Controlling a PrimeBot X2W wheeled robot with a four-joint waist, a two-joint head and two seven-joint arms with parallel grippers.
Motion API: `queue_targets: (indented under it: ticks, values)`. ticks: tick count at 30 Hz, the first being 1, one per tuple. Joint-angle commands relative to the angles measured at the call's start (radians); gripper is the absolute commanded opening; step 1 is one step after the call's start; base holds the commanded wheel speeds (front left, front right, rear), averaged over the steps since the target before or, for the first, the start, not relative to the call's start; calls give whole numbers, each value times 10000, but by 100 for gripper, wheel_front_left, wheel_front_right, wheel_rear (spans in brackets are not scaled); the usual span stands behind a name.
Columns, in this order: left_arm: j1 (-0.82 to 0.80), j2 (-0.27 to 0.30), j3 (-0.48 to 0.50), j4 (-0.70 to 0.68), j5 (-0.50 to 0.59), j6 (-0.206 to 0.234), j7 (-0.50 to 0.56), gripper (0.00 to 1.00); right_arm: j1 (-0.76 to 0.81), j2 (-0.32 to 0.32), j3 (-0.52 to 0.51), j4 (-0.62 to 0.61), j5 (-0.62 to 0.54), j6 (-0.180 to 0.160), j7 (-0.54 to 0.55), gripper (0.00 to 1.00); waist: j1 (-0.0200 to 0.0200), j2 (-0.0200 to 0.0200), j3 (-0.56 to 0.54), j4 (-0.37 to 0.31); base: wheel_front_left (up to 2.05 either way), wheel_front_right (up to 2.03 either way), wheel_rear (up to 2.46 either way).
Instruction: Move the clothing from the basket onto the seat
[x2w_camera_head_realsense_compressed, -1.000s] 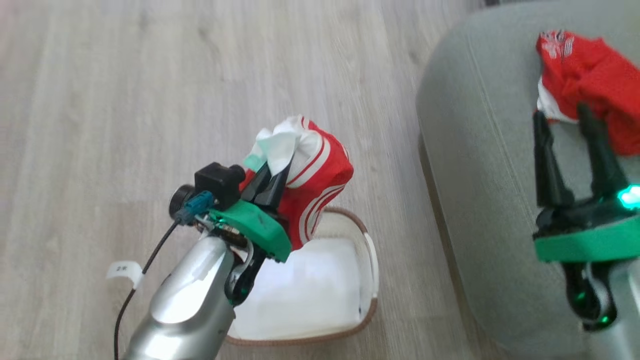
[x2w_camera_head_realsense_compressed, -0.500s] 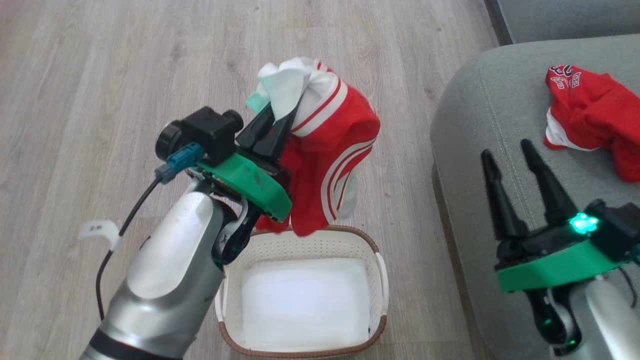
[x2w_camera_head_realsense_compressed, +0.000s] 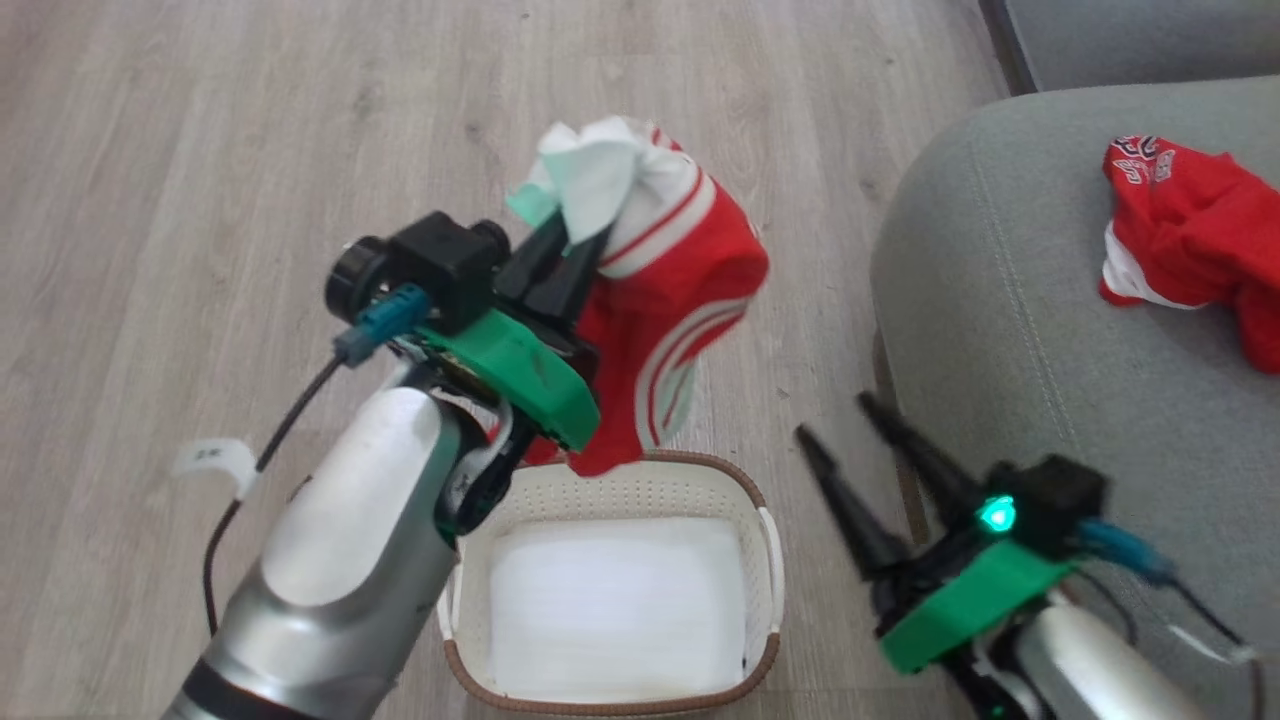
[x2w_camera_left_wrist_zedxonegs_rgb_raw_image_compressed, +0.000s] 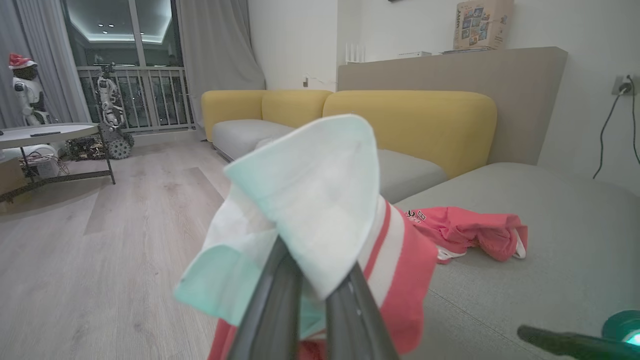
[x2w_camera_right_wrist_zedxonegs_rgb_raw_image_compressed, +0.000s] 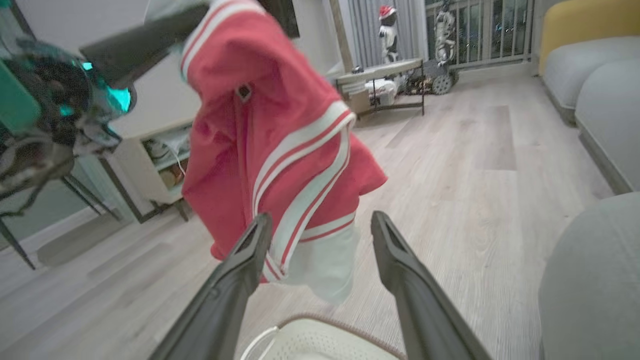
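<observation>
— Left gripper (x2w_camera_head_realsense_compressed: 572, 262): where does it stand against the clothing?
— It is raised above the small oval white perforated basket with the brown rim (x2w_camera_head_realsense_compressed: 640, 490). Its two dark fingers are pressed together on the bunched white top of the thin red shorts with white side stripes (x2w_camera_head_realsense_compressed: 690, 290). The shorts hang from it over the basket's far rim.
— And the other garment?
— The red printed jersey (x2w_camera_head_realsense_compressed: 1190, 230) lies crumpled on the big rounded grey-green fabric seat (x2w_camera_head_realsense_compressed: 1000, 300), well apart from both grippers.
— The right gripper (x2w_camera_head_realsense_compressed: 832, 415)?
— Its fingers are spread wide with nothing between them. It sits between the basket and the seat's edge, pointed toward the hanging shorts.
— What cannot be made out?
— The left fingertips are buried in white cloth. The head view's right edge cuts off the jersey, and the left gripper covers the basket's far left corner.
</observation>
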Motion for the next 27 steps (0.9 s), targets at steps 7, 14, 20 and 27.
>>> queue_targets:
  ticks: [7, 14, 20, 27]
  values:
    - [-640, -100, -57, -541, 29, -23, 86, 0, -1914, 176, 1942, 1430, 720, -2, -65, 100, 1, -1, 39, 380, 0, 0, 0]
    - [-758, -348, -508, -720, -22, -64, 228, 0, -3274, 643, 3263, 2883, 1699, -2, -65, 100, 1, -1, 141, 686, 0, 0, 0]
    - [-797, -567, -1022, -765, -246, -132, 326, 0, -4269, 1096, 3378, 3874, 1825, -2, -65, 100, 1, -1, 240, 966, 0, 0, 0]
    - [-791, -670, -1395, -632, -405, -107, 245, 0, -4622, 1458, 3049, 4545, 1626, -2, -65, 100, 1, -1, 279, 1221, 0, 0, 0]
